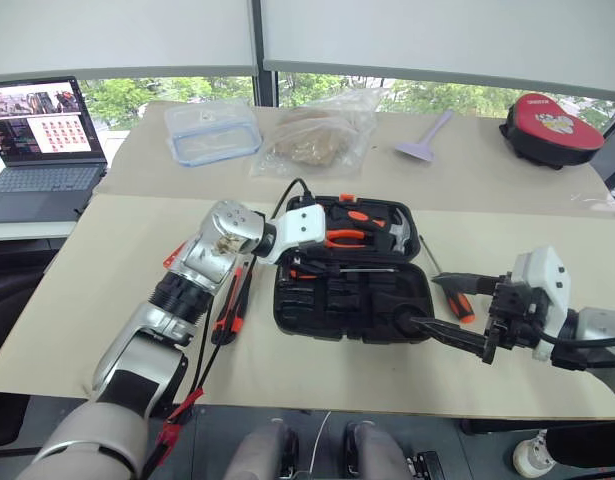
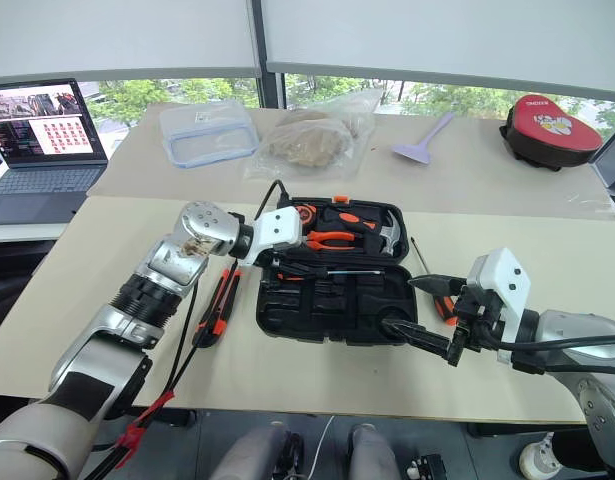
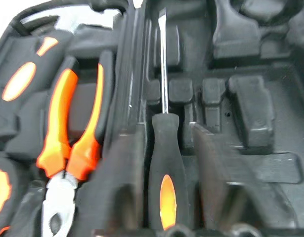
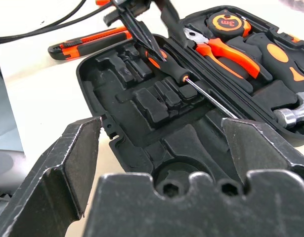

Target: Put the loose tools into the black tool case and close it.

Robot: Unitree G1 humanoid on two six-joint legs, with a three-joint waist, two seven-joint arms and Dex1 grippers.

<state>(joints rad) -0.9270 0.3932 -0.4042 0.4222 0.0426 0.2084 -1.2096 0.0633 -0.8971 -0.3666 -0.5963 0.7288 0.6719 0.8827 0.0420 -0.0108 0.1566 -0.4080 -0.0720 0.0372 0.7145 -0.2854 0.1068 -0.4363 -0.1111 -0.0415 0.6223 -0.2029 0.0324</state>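
Your left hand (image 4: 142, 34) is closing around a black-and-orange-handled screwdriver (image 3: 164, 163) by the hinge line of the open black tool case (image 1: 352, 270) on the tabletop (image 1: 107, 300), its slim steel shaft in line with a moulded slot. Your right hand (image 1: 457, 335), spread wide, waits at the case's front corner. Another screwdriver (image 1: 449, 290) and the orange-and-black utility knife (image 1: 230, 305) lie outside the matte plastic shell.

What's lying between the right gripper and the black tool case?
A black-and-orange-handled screwdriver: the open right gripper hangs at the black plastic tool case's near right corner, as the left eye view shows.
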